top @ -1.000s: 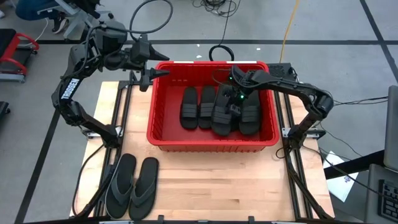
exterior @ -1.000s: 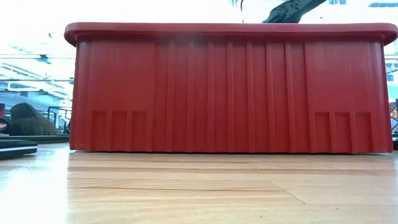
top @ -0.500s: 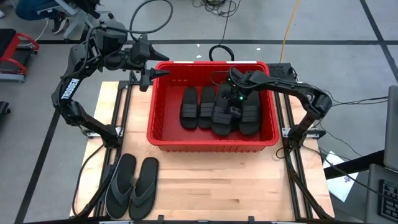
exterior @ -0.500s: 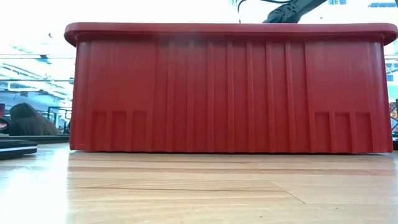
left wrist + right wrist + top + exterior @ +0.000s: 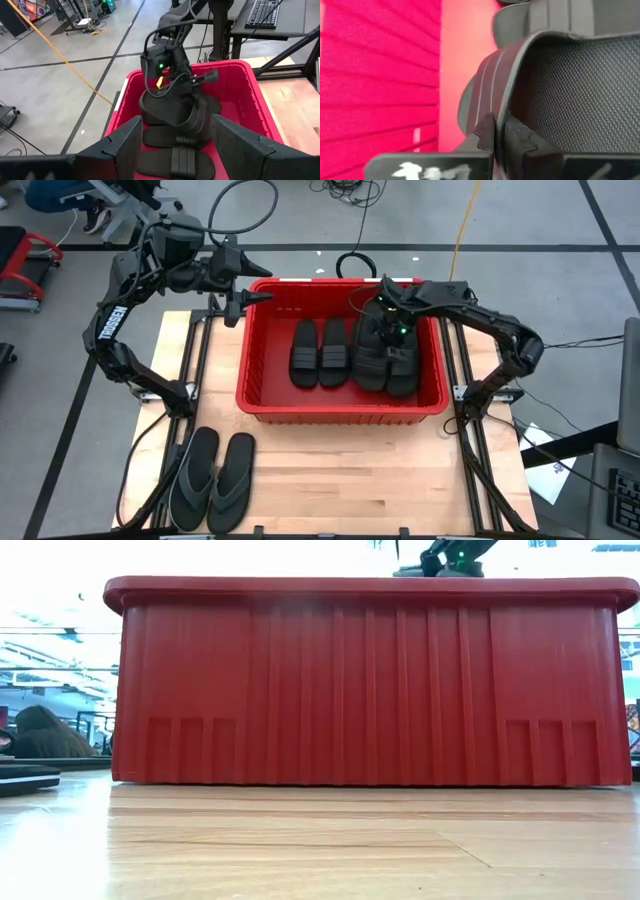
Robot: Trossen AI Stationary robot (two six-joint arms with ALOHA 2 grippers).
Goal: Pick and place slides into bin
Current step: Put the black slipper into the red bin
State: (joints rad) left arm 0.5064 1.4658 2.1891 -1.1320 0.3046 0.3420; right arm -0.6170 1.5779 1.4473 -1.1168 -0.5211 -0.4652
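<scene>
Your right gripper was clamped on a slide's ribbed strap inside the red bin, other slides just beside it; the foam looked light and bendy, so that strap suited gripping best.

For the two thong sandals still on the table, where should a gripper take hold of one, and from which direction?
Take the outer thong sandal by its Y-shaped strap, coming straight down from above. Both lie flat, sole down, side by side near the front left of the table, so the edges facing each other leave little room. The strap stands up off the footbed, giving the fingers something to close around. The left gripper is the nearer one.
</scene>
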